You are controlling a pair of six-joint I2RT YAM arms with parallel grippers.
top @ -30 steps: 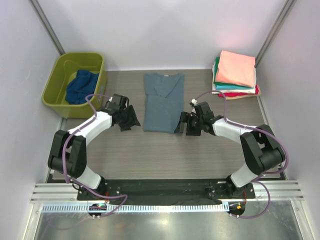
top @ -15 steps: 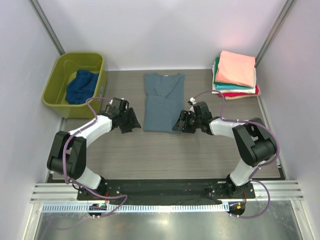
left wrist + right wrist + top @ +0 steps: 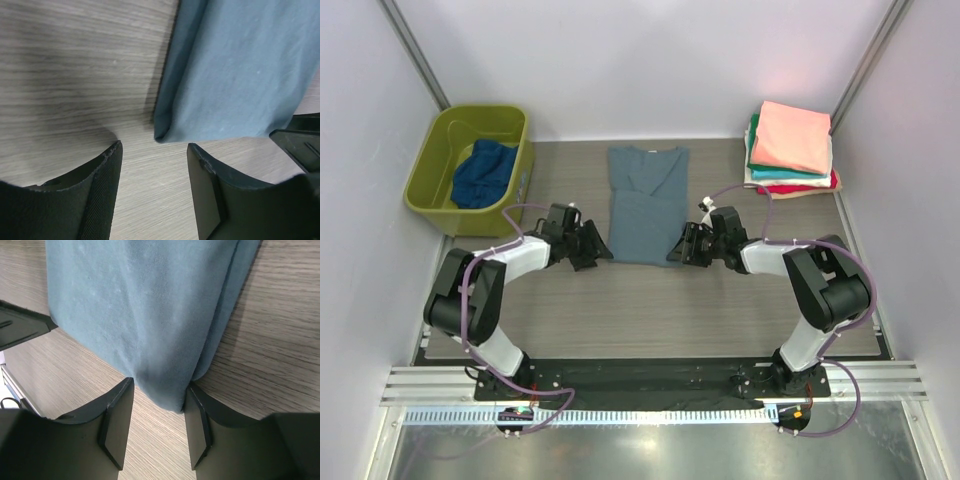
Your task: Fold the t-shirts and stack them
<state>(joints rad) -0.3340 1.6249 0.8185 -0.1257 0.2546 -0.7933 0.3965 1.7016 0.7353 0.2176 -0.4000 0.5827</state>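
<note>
A dusty grey-blue t-shirt lies folded lengthwise in the middle of the table, neckline at the far end. My left gripper is open at its near left corner; that corner lies just ahead of the gap between the jaws. My right gripper is open at the near right corner, and the cloth's tip sits between its fingertips, against the right finger. A navy t-shirt is bunched in the tub. Salmon pink, teal and red t-shirts lie stacked at the back right.
The olive-green tub stands at the back left, close to the left arm's elbow. Grey walls close in the table on three sides. Each wrist view shows the other gripper's dark finger across the shirt's hem.
The left gripper slid right up to the shirt's near left corner. The right gripper moved left onto the near right corner and its jaws narrowed around the cloth.
</note>
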